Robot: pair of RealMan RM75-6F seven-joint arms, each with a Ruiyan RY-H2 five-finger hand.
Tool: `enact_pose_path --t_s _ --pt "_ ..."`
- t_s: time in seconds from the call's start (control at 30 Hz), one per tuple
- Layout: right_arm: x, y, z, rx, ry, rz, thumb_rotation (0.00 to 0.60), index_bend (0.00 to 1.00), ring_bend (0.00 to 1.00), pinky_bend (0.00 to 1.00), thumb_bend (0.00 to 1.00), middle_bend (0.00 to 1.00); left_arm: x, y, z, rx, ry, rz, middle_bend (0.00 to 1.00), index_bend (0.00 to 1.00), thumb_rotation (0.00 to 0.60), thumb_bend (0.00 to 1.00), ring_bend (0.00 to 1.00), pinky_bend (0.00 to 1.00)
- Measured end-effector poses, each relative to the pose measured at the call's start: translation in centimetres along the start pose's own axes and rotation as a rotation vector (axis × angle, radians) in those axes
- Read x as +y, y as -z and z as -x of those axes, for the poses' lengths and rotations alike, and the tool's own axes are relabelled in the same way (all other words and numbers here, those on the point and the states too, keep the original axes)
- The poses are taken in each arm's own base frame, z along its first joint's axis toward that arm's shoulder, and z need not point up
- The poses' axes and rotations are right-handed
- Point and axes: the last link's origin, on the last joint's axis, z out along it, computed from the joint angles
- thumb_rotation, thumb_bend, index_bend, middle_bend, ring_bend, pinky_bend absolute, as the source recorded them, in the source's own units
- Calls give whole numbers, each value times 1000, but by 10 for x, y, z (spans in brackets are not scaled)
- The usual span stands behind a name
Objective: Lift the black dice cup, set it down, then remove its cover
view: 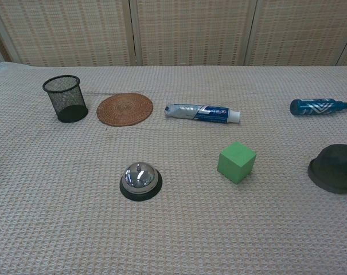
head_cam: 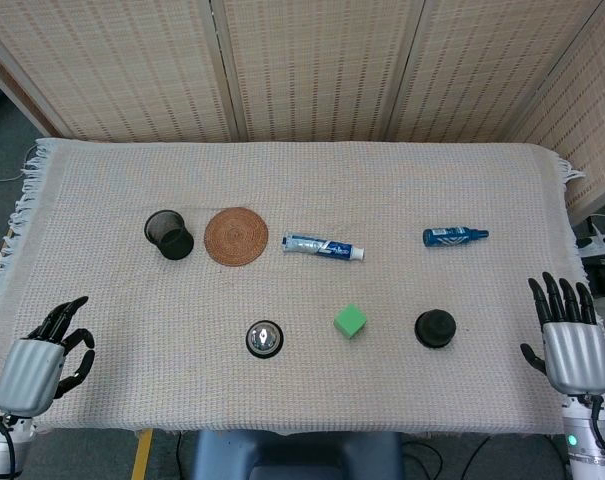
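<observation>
The black dice cup [head_cam: 435,328] stands with its cover on at the right front of the cloth, and shows at the right edge of the chest view as a dark dome [view: 334,167]. My right hand [head_cam: 570,338] hovers at the table's right front corner, fingers spread and apart, holding nothing, well to the right of the cup. My left hand [head_cam: 44,358] is at the left front corner, fingers loosely curled and empty. Neither hand appears in the chest view.
A green cube [head_cam: 350,320] sits left of the cup, then a silver call bell [head_cam: 265,338]. Further back lie a black mesh pen holder [head_cam: 169,233], a woven coaster [head_cam: 236,236], a toothpaste tube [head_cam: 323,246] and a blue bottle [head_cam: 453,236].
</observation>
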Motion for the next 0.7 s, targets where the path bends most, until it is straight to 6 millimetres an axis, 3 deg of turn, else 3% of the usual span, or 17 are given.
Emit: enact_pose_path --t_s 0.23,0.4,0.7 --pt "0 -5 3 -55 -10 -6 600 0 0 2 92 0 -1 -2 2 -14 1 -14 123 555 600 421 160 522" --pt "-6 -8 4 -83 -42 -29 600 0 0 76 92 0 -2 -2 1 -4 4 -6 123 555 600 422 161 522" --pt "-27 -29 18 -293 -111 -136 600 0 0 125 93 0 -3 -1 -2 4 8 -9 123 557 600 421 161 522"
